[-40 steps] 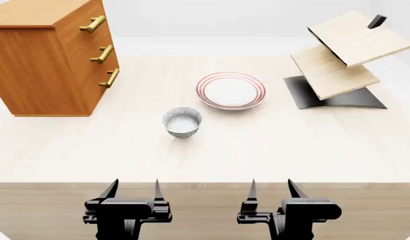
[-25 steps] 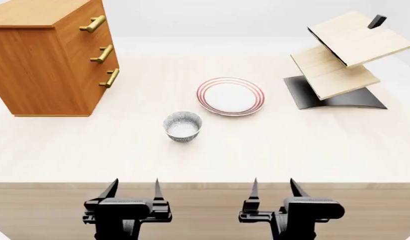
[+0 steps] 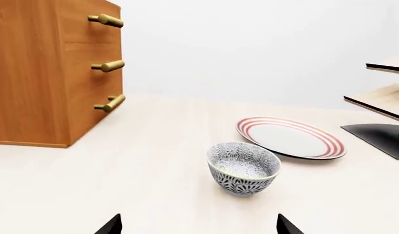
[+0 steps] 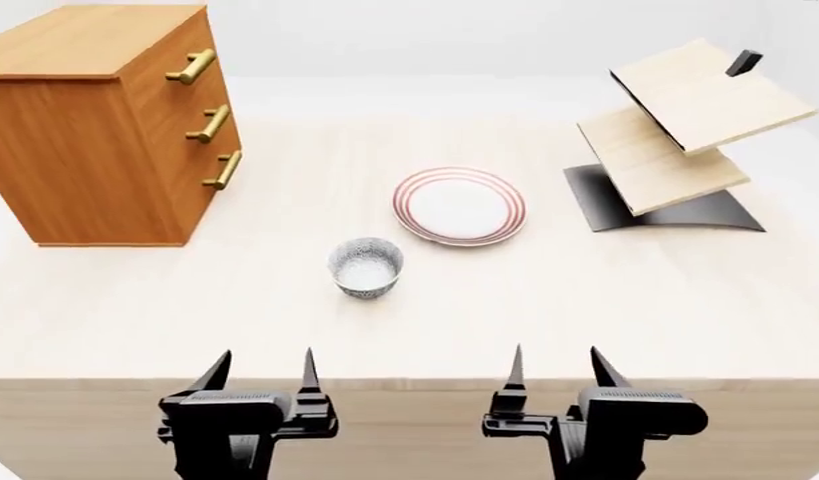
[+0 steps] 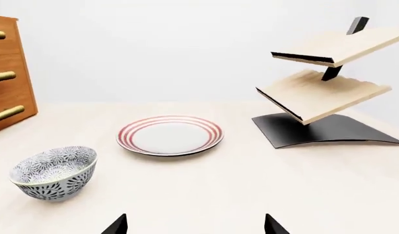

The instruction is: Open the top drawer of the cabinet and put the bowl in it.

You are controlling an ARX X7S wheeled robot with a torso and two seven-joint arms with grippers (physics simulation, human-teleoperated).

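The orange-brown cabinet (image 4: 96, 130) stands at the table's far left, all three drawers shut. Its top drawer (image 4: 182, 60) has a brass bar handle (image 4: 190, 66); it also shows in the left wrist view (image 3: 95, 27). The grey-blue speckled bowl (image 4: 365, 266) sits upright near the table's middle, also seen in the left wrist view (image 3: 243, 168) and right wrist view (image 5: 54, 172). My left gripper (image 4: 261, 368) and right gripper (image 4: 561, 363) are both open and empty at the table's near edge, well short of the bowl.
A flat white plate with red rings (image 4: 459, 205) lies just beyond the bowl to the right. A pale wooden tilted-shelf rack on a black base (image 4: 676, 140) stands at the far right. The light wooden table (image 4: 169, 300) has its front edge under the grippers.
The head view has shifted: the cabinet, bowl, plate and rack sit lower and look slightly smaller. Both grippers stay open at the near edge. Nothing on the table has moved.
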